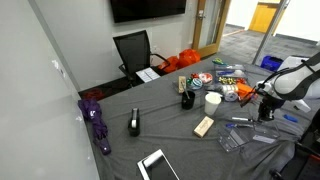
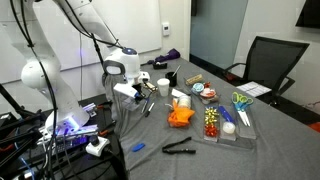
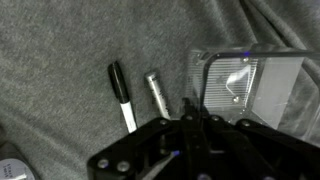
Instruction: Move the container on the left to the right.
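The flat, clear container (image 3: 240, 85) with a grey square inside was held up over the grey cloth (image 3: 60, 60) right of a silver pen (image 3: 158, 93) by the jaws of the gripper (image 3: 190, 118) at its left edge.

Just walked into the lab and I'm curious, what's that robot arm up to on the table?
The robot's hand hangs over the grey cloth, fingers together and holding a thin edge. A clear plastic container is held by that edge, beside a black marker and a silver pen.
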`<state>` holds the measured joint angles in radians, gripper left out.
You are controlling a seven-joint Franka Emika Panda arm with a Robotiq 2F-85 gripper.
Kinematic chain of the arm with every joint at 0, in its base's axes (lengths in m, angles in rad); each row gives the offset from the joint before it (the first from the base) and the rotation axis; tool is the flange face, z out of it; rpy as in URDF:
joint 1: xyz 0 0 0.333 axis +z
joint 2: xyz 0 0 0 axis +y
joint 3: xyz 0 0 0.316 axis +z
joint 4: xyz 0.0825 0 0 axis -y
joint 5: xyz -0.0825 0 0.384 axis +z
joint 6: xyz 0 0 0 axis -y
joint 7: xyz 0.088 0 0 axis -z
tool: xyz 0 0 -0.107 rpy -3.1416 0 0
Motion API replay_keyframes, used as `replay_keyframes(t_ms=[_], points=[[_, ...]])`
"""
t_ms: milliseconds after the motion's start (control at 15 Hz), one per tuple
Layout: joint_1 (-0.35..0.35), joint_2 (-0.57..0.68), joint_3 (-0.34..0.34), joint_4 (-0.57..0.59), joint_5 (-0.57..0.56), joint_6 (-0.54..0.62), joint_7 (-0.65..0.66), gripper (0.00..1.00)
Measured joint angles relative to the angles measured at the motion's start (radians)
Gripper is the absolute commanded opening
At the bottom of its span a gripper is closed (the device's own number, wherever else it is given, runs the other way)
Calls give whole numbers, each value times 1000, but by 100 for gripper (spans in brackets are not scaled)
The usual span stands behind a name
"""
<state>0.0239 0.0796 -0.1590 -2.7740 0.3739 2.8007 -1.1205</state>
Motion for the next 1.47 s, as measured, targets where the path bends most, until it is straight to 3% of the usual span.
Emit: replay_keyframes(t_ms=[67,133,267,867,1200,1467], points=[[0,7,0,0,7,6,-9,1],[0,12,0,0,13,12,-18,29],[0,22,0,0,27,28,-31,35],[0,33,-2,1,59,46,-59,98],[0,7,-35,3,32,46,-49,100],[-1,-39,-89,3,-88,27,41,100]])
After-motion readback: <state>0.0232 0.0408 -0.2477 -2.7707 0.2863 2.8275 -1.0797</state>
